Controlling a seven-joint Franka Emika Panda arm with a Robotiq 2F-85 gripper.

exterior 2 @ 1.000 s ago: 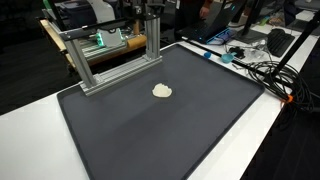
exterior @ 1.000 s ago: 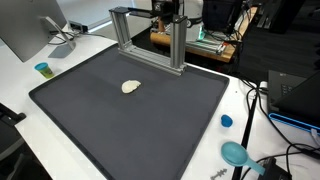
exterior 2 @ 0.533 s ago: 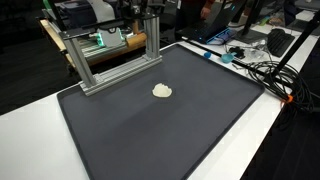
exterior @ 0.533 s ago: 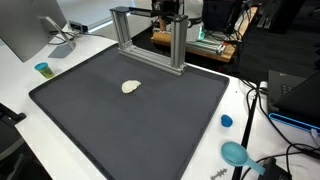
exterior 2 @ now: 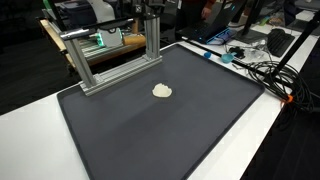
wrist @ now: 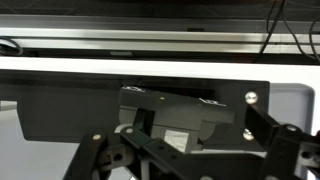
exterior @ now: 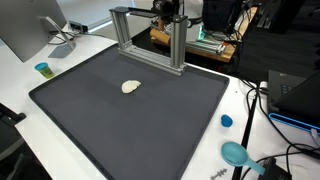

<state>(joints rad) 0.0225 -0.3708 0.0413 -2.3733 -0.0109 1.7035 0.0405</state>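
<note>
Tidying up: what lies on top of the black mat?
A small cream lump and, at the far edge, a metal frame. Anything beneath the mat is covered.

A white flat counter carries a large black rectangular mat. A silver aluminium bar frame stands at 12 o'clock, a grey flat monitor at 10 o'clock, and tangled black cables at 3 o'clock.
</note>
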